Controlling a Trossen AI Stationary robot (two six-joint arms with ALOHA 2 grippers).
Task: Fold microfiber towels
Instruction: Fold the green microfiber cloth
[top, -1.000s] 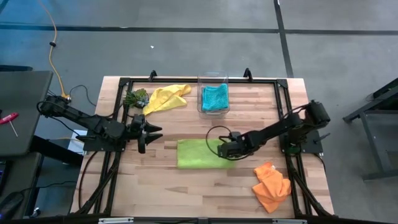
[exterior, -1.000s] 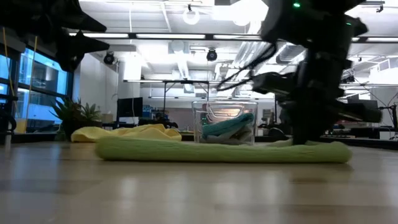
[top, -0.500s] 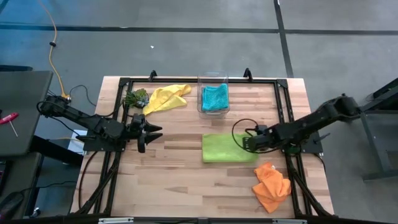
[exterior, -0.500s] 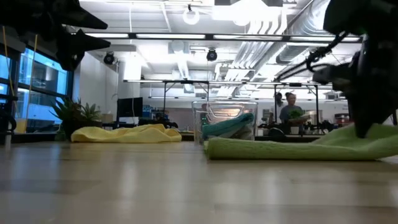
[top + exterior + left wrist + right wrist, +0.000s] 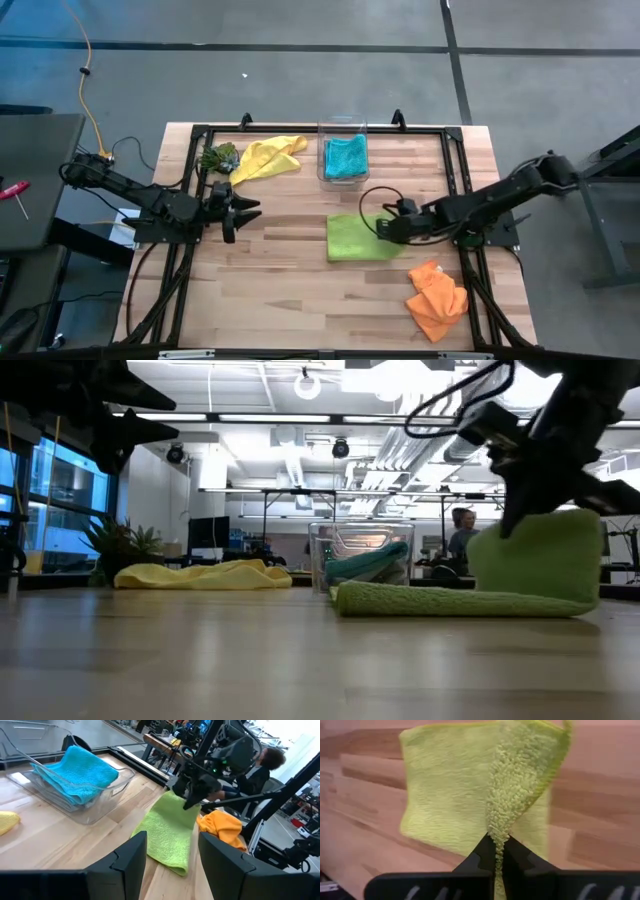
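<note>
Nearest, by the surface's [image 5: 300, 290] front right corner, the orange towel [image 5: 436, 299] lies crumpled. Just beyond it the right claw [image 5: 384, 228] is clamped on one edge of the lime green towel [image 5: 350, 238], lifting that edge clear while the rest lies flat right of the middle of the pale wood planks. At the left edge the left claw [image 5: 240, 212] hangs with its fingers apart, holding nothing. Along the far edge lie the yellow towel [image 5: 265, 157], a small leafy clump [image 5: 218, 156] by it, and a clear box [image 5: 343, 152] holding the teal towel [image 5: 345, 158]. Beyond, an open workshop with ceiling lights, frames and a person [image 5: 462, 542].
</note>
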